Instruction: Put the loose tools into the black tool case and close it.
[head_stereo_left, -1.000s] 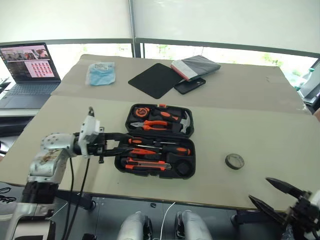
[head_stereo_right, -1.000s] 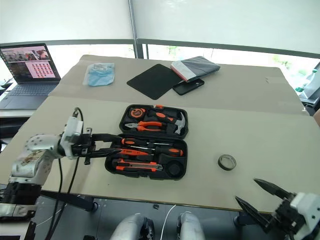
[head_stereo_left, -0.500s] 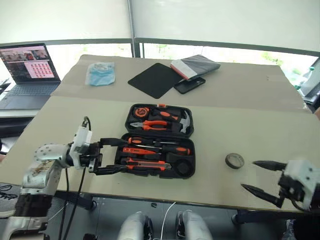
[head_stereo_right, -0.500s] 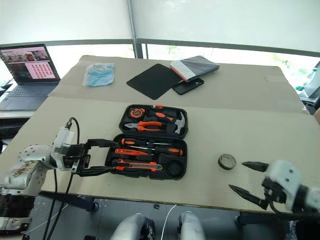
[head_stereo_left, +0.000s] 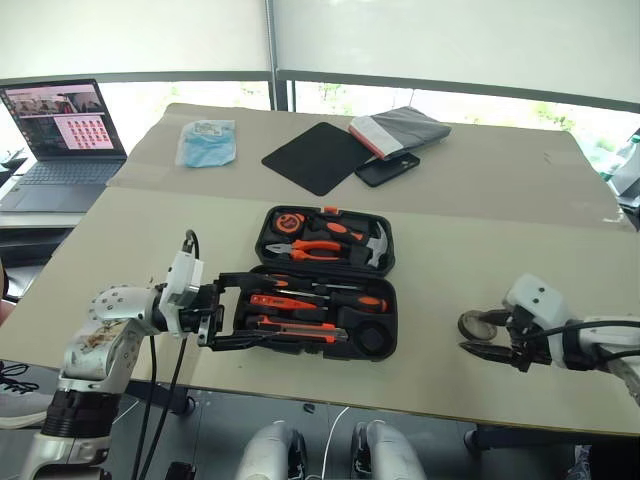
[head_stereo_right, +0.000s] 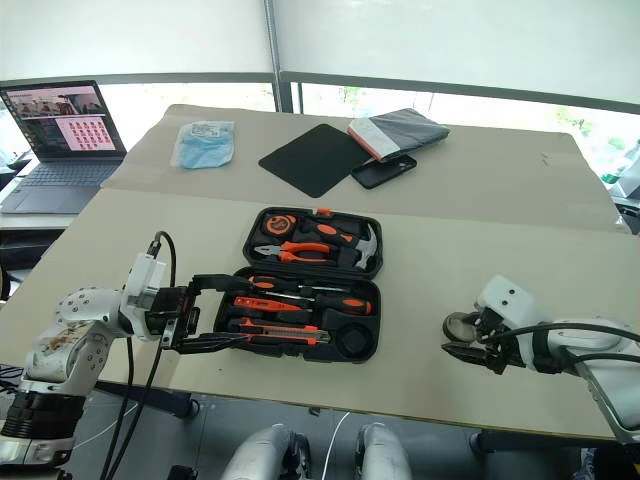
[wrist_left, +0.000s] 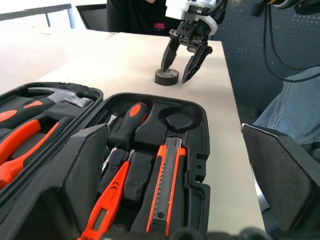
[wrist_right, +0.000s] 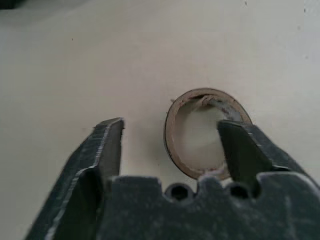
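The black tool case (head_stereo_left: 385, 265) lies open at the table's middle. Orange-and-black screwdrivers (head_stereo_left: 320, 300) and the utility knife (head_stereo_left: 300, 325) rest in its near half, beside an empty round recess (head_stereo_left: 372, 335). My left gripper (head_stereo_left: 228, 310) is open wide, pointing level at the case's left end, one finger on each side of the near half's corner. The dark tape roll (head_stereo_left: 472, 323) lies flat on the table right of the case. My right gripper (head_stereo_left: 478, 335) is angled down over it, open. One finger (wrist_right: 240, 150) is at the roll's hole; the other (wrist_right: 105, 145) stands outside, apart from the wall.
The case's far half holds a tape measure, pliers and a hammer (head_stereo_left: 372, 243). A black mat (head_stereo_left: 318, 157), phone (head_stereo_left: 387, 168), grey pouch (head_stereo_left: 400, 130) and blue packet (head_stereo_left: 207, 142) lie at the back. A laptop (head_stereo_left: 55, 125) sits far left. A person (wrist_left: 140, 15) is beyond the table.
My right arm swung in from the table's front edge onto the tape roll, tilting down, its jaws narrowing. My left gripper opened wide at the case's left end.
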